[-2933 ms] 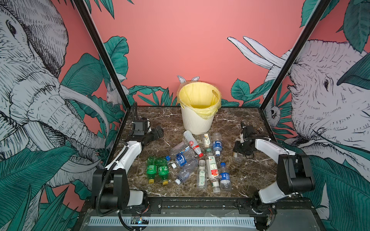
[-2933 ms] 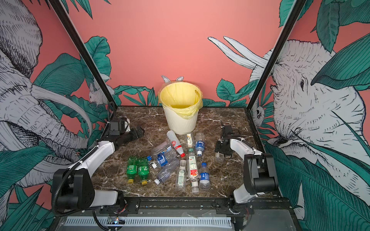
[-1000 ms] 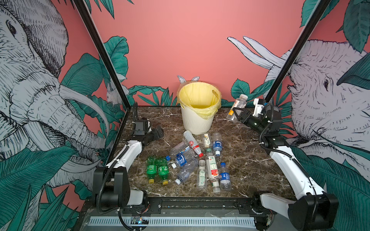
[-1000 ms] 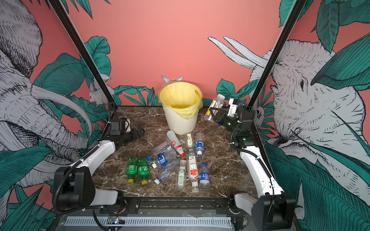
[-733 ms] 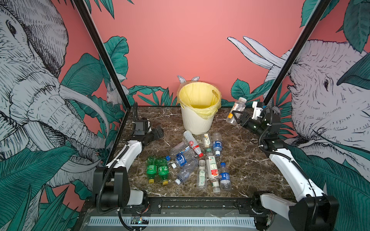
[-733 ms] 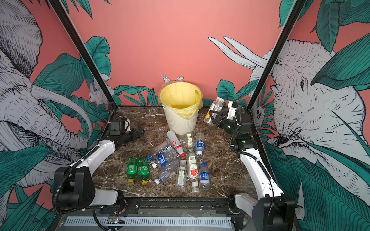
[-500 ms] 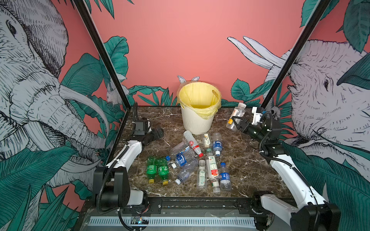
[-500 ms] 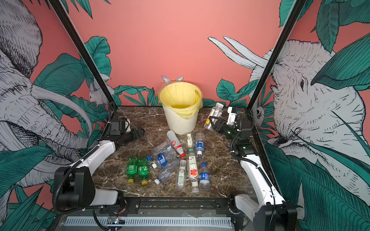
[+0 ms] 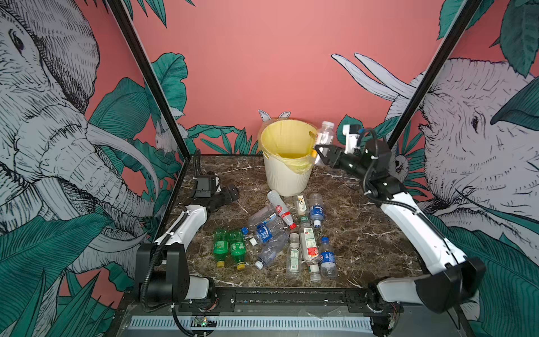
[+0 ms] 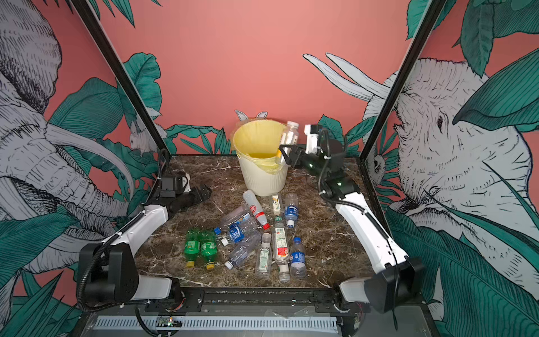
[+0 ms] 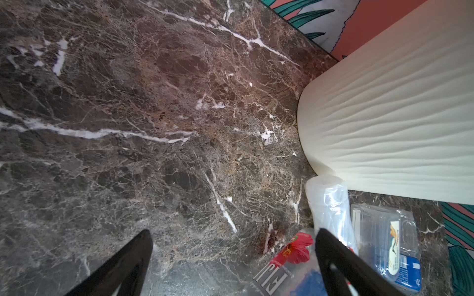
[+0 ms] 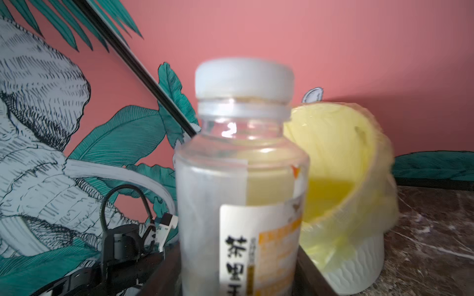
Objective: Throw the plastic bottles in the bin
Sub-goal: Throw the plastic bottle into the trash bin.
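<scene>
The bin (image 9: 287, 175) (image 10: 262, 178) stands at the back middle, cream, ribbed, lined with a yellow bag. My right gripper (image 9: 319, 151) (image 10: 287, 154) (image 12: 238, 276) is shut on a clear white-capped bottle (image 9: 324, 135) (image 10: 290, 134) (image 12: 241, 179), held cap up at the bin's right rim. Several plastic bottles (image 9: 285, 233) (image 10: 256, 233) lie in a heap in front of the bin, two green ones (image 9: 229, 248) (image 10: 201, 246) on its left. Low over the table, left of the heap, my left gripper (image 9: 230, 194) (image 10: 204, 192) (image 11: 232, 235) is open and holds nothing.
The left wrist view shows the bin wall (image 11: 397, 123) and three lying bottles (image 11: 331, 205) beside one finger. Black frame posts (image 9: 151, 81) and printed walls close in the brown marble table (image 9: 364, 233) on three sides. A black rail (image 9: 277, 297) runs along the front.
The right arm has carried its bottle left and up, from the right side to the bin's rim. The left arm and the heap have not moved.
</scene>
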